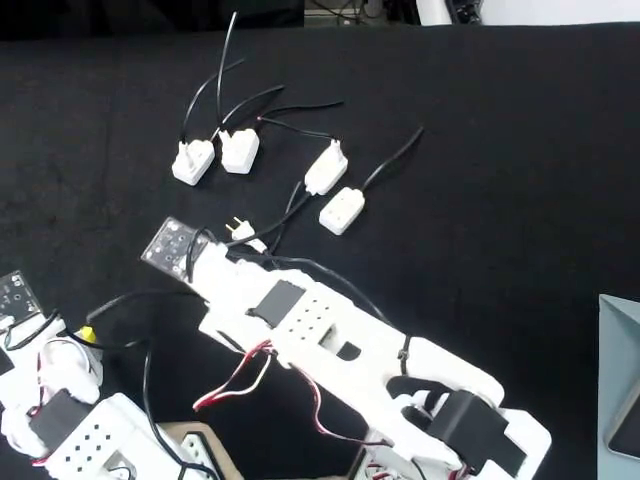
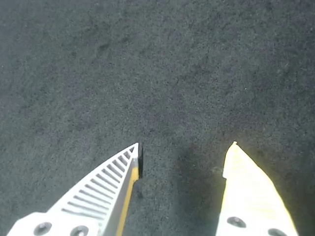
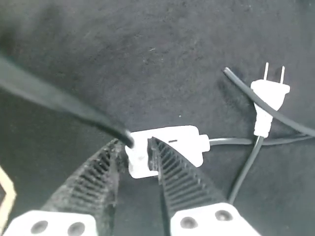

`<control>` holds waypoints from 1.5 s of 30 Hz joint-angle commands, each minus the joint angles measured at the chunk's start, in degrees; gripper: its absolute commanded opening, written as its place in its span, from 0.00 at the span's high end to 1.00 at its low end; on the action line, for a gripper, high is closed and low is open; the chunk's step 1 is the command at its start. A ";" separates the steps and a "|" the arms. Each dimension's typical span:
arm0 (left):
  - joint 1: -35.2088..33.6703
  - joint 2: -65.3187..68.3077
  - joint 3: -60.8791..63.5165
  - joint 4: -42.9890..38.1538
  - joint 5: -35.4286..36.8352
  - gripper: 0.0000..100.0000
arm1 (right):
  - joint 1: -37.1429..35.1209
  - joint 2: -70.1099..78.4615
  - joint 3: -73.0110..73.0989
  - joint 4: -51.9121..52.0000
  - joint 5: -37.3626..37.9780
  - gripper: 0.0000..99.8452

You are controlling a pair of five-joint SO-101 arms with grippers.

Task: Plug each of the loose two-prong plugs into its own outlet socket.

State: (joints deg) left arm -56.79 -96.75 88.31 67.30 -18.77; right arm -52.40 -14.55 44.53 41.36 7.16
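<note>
Well, ribbed pincer (image 3: pixel 140 147) grips plug at boxy socket (image 3: pixel 179 145).

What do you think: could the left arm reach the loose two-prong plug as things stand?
Probably not: the left pincer sits open over cloth, and the plug lies beside the right pincer, which grips another plug at a socket and stands in between.

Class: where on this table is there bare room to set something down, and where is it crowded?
Free: the table between the white sockets and the grey tray. Crowded: sockets, cables, loose plug, and the right gripper shut on a plug at a socket.
</note>
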 commanded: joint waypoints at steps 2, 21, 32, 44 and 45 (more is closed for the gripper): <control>-0.13 -0.35 -0.22 -1.14 0.35 0.72 | 2.81 -0.04 -2.33 -0.70 -4.40 0.99; -0.04 -0.35 -0.31 -1.05 0.53 0.72 | 3.78 -11.56 2.86 -4.04 -7.38 0.99; -0.04 -0.35 -0.04 -0.70 0.35 0.72 | 3.69 -18.07 12.44 -14.59 -14.07 0.99; -0.04 -0.35 1.19 -0.88 0.18 0.72 | 1.93 -18.51 20.26 -23.82 -15.74 0.99; -0.04 -0.35 1.19 -0.88 0.18 0.72 | 2.02 -18.51 20.53 -24.09 -15.38 0.99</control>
State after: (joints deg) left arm -56.79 -96.75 89.80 67.30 -18.77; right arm -49.76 -31.25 64.92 20.18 -8.04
